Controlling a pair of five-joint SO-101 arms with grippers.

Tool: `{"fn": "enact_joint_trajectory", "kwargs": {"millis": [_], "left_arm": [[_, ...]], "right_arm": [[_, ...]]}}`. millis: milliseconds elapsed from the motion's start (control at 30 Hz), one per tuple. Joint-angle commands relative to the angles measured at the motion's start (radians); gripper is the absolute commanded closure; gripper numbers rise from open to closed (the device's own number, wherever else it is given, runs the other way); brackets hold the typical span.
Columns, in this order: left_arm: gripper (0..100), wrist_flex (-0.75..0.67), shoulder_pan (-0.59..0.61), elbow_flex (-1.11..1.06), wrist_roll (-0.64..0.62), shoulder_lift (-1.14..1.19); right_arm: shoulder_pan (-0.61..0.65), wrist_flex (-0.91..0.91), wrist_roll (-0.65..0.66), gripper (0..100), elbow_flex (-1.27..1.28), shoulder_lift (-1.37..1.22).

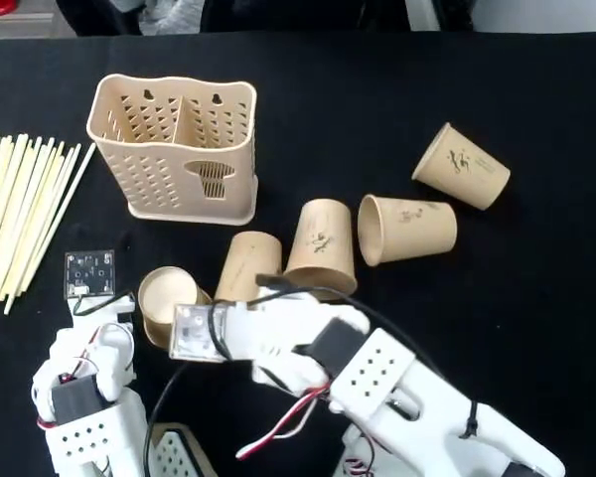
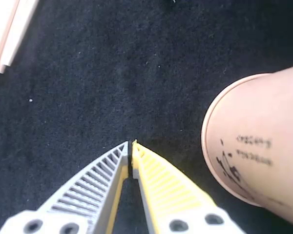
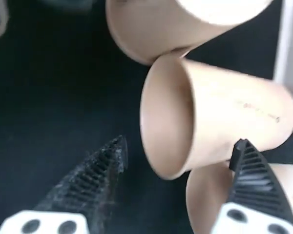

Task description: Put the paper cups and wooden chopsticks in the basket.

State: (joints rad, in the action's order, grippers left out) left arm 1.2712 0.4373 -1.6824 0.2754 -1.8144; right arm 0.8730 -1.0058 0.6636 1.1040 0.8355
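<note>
The right gripper (image 3: 180,146) stands open, its 2 jaws either side of a lying cup (image 3: 219,122) but not clamped on it. The left gripper (image 2: 132,145) is closed on nothing, with a nearby cup (image 2: 256,146) just beside it. Nothing seems done yet. The basket (image 1: 179,204) looks empty, 5 cups (image 1: 462,164) lie on the table (image 1: 536,89), and the chopsticks (image 1: 25,214) rest near its left edge. 3 cups crowd together in front of the basket. The open cloth to the basket's right gives room to move.

Chopsticks (image 1: 25,214) left of basket (image 1: 179,184), cups (image 1: 407,229) in front and to its right
</note>
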Motion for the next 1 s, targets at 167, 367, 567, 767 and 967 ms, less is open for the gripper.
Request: {"fn": "enact_joint_trajectory", "kwargs": {"millis": [167,367,567,767,967], "left_arm": [[97,0.005,-0.005,-0.018,0.005,-0.005],[97,0.005,-0.005,-0.018,0.005,-0.005],[97,0.005,-0.005,-0.018,0.005,-0.005],[97,0.005,-0.005,-0.018,0.005,-0.005],[97,0.005,-0.005,-0.018,0.005,-0.005]], "right_arm": [[-0.049,0.226,-0.057,78.9,0.07,0.019],[-0.173,0.307,-0.055,99.0,0.102,0.027],[-0.187,0.295,-0.063,98.7,0.042,0.028],[-0.187,0.163,-0.137,98.7,-0.137,0.028],[-0.213,0.005,-0.14,98.7,-0.337,0.027]]}}
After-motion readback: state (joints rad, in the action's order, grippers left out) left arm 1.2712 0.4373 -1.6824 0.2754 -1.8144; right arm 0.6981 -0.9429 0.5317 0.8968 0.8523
